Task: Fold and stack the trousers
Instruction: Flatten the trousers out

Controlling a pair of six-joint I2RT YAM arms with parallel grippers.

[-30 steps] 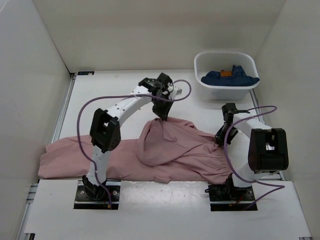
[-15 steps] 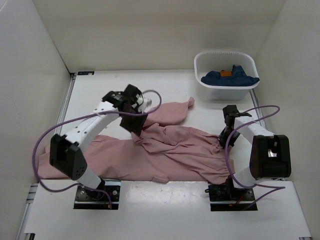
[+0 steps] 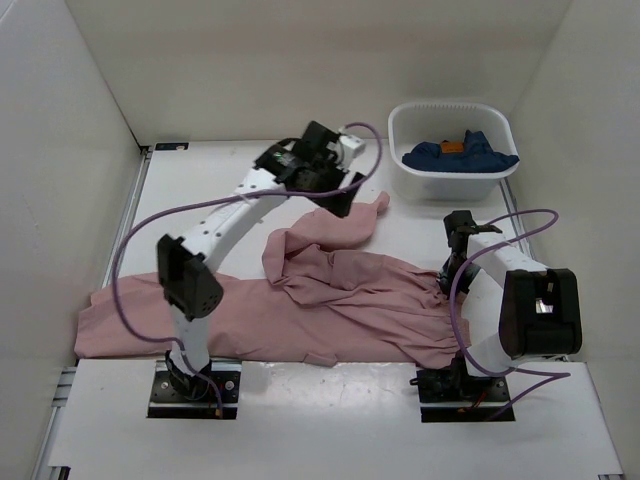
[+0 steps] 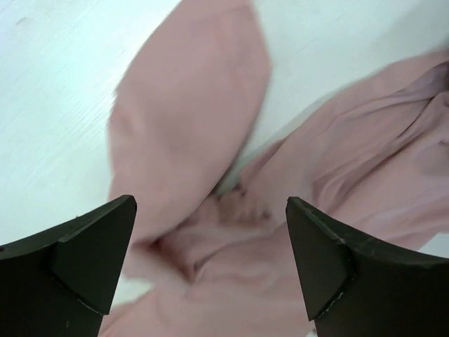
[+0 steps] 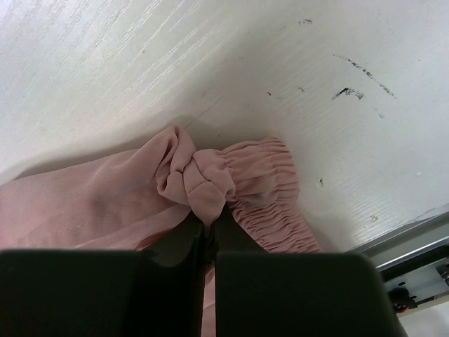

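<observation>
trousers (image 3: 340, 290): we find them sprawled across the near tabletop (image 3: 200, 190), one leg flipped toward the far side, waistband at right.
left fingers (image 4: 91, 253): spread wide, hovering above the flipped leg.
right fingers (image 5: 175, 246): pressed together, pinching the bunched waistband end.
tub (image 3: 450, 185): far right, with the dark blue garment (image 3: 460, 155) inside.

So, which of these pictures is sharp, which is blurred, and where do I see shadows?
Top external: even light, sharp except for the blurred left arm, soft shadows beside the trousers. Left wrist: the fabric looks slightly blurred, the open left pincer sharper at its edges. Right wrist: the table grain is sharp, a shadow lies along the cloth, and the right pincer, shut on the trousers, is out of focus.
</observation>
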